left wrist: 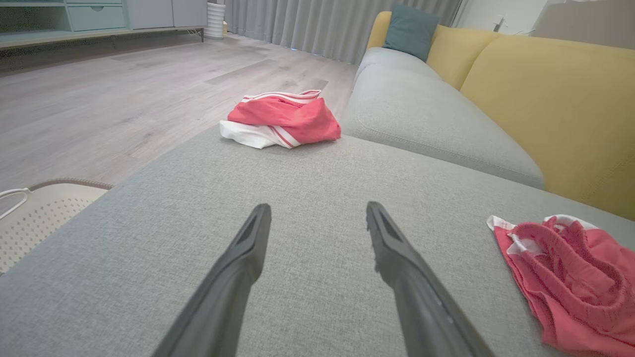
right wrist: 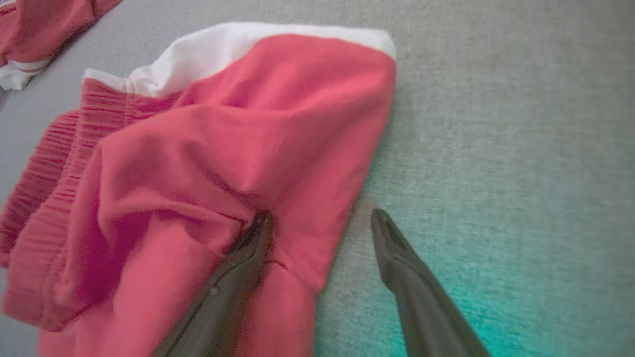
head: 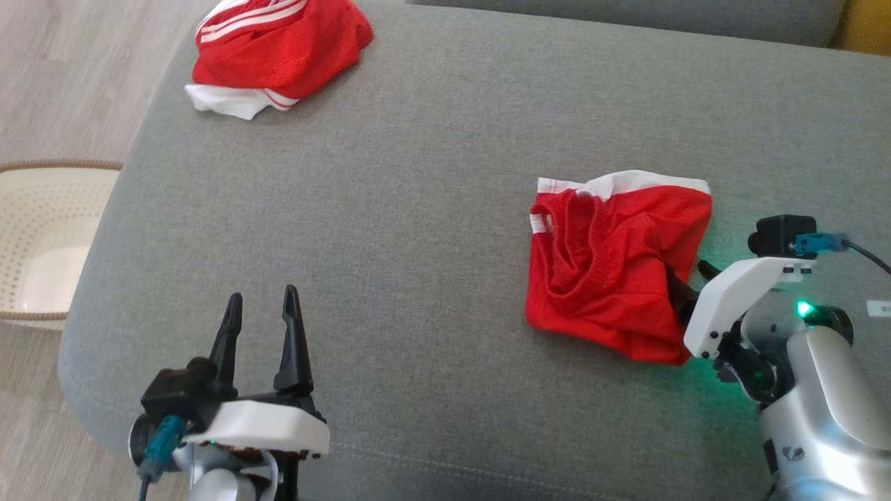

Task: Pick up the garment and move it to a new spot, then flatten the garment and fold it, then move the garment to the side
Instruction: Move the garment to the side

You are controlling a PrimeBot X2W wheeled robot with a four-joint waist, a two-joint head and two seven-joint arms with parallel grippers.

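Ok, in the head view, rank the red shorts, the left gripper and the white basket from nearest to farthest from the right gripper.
From the right gripper:
1. The red shorts, right at its fingertips on the grey cushion.
2. The left gripper, across the cushion toward the robot's left.
3. The white basket, past the cushion's left edge, down on the floor.

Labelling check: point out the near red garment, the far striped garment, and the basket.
near red garment [head: 605, 278], head view, middle of red fabric.
far striped garment [head: 278, 62], head view, red upper fold.
basket [head: 49, 209], head view, perforated wall.
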